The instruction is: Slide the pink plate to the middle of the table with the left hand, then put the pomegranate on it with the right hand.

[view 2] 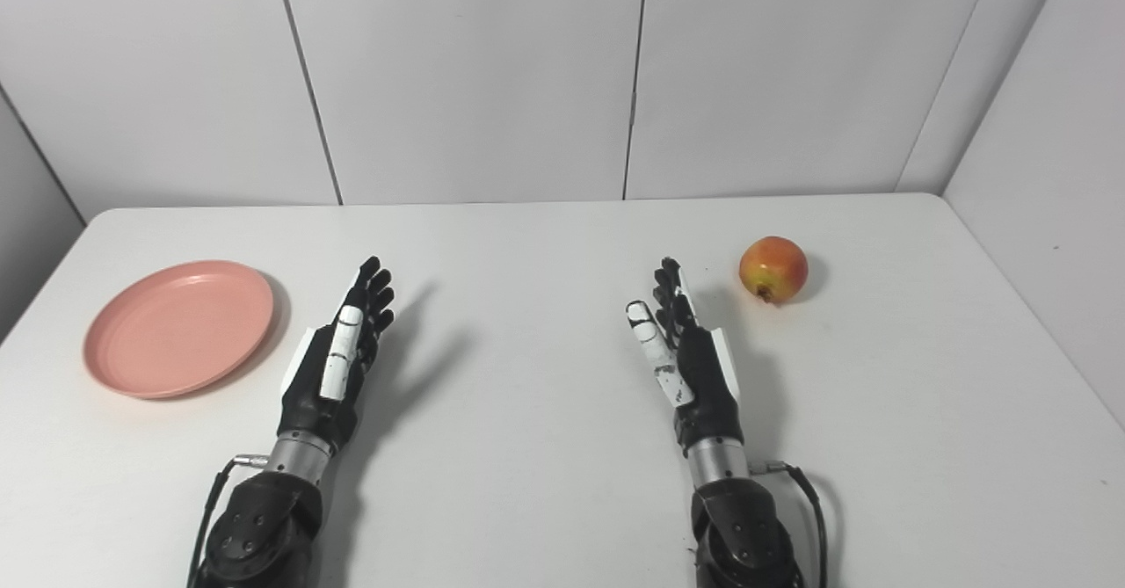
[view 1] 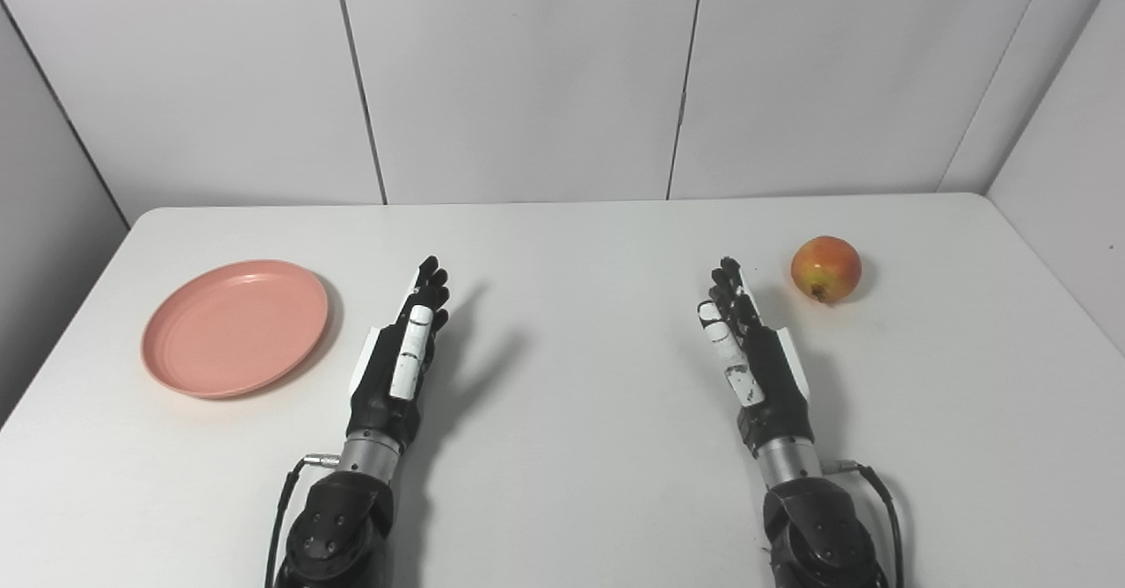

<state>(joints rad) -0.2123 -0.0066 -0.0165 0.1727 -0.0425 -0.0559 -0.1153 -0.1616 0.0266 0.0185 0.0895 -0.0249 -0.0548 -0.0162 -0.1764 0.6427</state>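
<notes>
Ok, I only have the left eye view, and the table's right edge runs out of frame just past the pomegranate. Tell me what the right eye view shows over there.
Observer: The right eye view follows the table edge further toward the robot. Only white tabletop shows to the right of the pomegranate.
Operator: Now check the right hand against the fruit from that angle.
Observer: From this second angle the right hand is open, and a strip of table shows between its fingertips and the pomegranate, so they are apart.
</notes>
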